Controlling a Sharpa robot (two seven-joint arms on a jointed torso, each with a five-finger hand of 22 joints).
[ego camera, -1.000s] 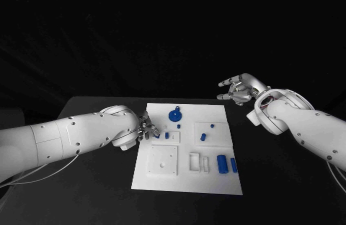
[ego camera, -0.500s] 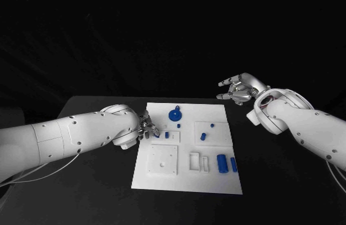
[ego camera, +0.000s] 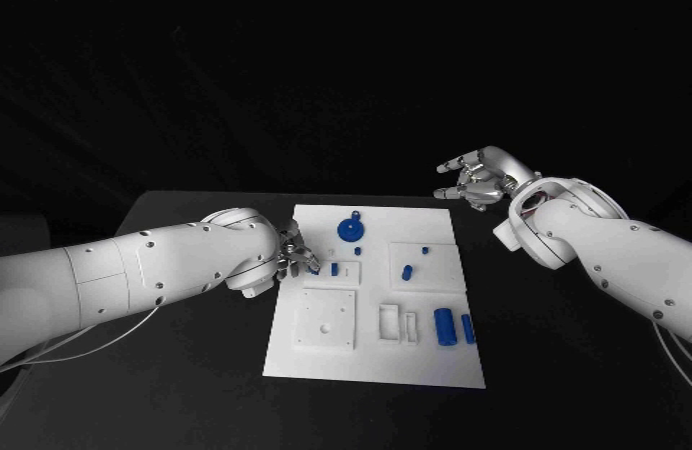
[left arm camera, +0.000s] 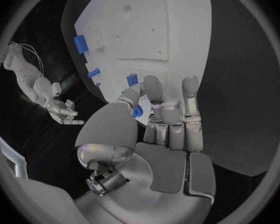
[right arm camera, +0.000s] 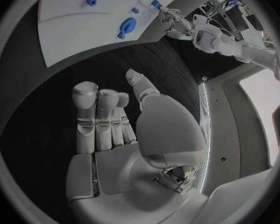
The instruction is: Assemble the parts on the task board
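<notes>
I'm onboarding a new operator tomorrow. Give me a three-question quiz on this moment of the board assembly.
1. True or false: the right robot hand holds a blue part.
2. Which robot hand is at the task board? A) left B) right C) neither
3. Fill in: the left robot hand pinches a small ____ part.

Key: 1 false; 2 A; 3 blue.

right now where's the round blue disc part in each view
Head view: the round blue disc lies on the far part of the task board.
Left wrist view: I cannot make it out.
Right wrist view: disc near the board's edge.
Shared landmark: the left hand, at the board's left edge.
</notes>
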